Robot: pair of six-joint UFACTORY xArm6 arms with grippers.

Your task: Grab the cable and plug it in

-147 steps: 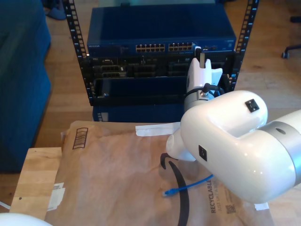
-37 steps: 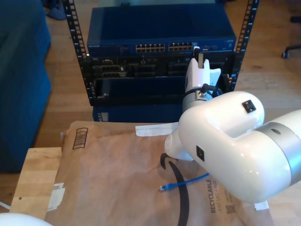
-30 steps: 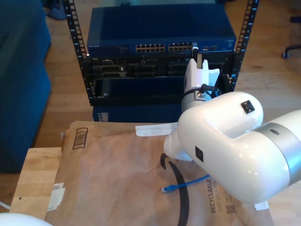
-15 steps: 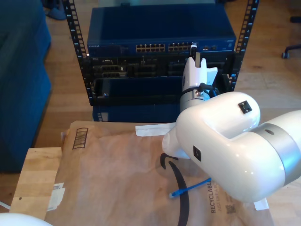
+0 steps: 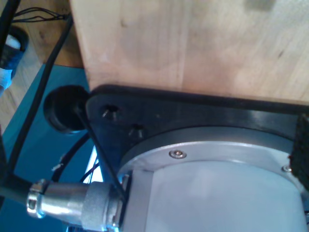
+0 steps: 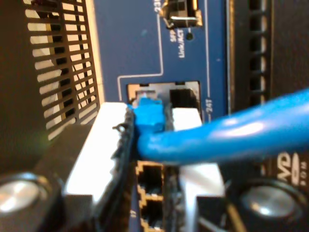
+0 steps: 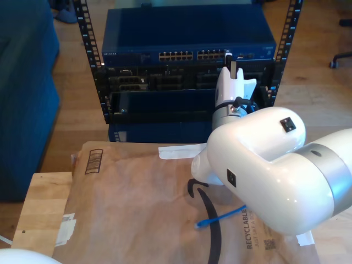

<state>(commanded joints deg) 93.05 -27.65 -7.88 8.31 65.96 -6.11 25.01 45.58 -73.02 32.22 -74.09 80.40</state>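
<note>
My second gripper [image 6: 150, 118] pinches the cable [image 6: 231, 133] just behind its plug [image 6: 147, 112], whose tip points straight ahead of the fingers [image 6: 96, 145] into the switch port [image 6: 161, 94]; my first gripper is open.

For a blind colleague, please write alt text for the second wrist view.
My second gripper holds the blue plug of the cable at an open port on the blue switch.
</note>
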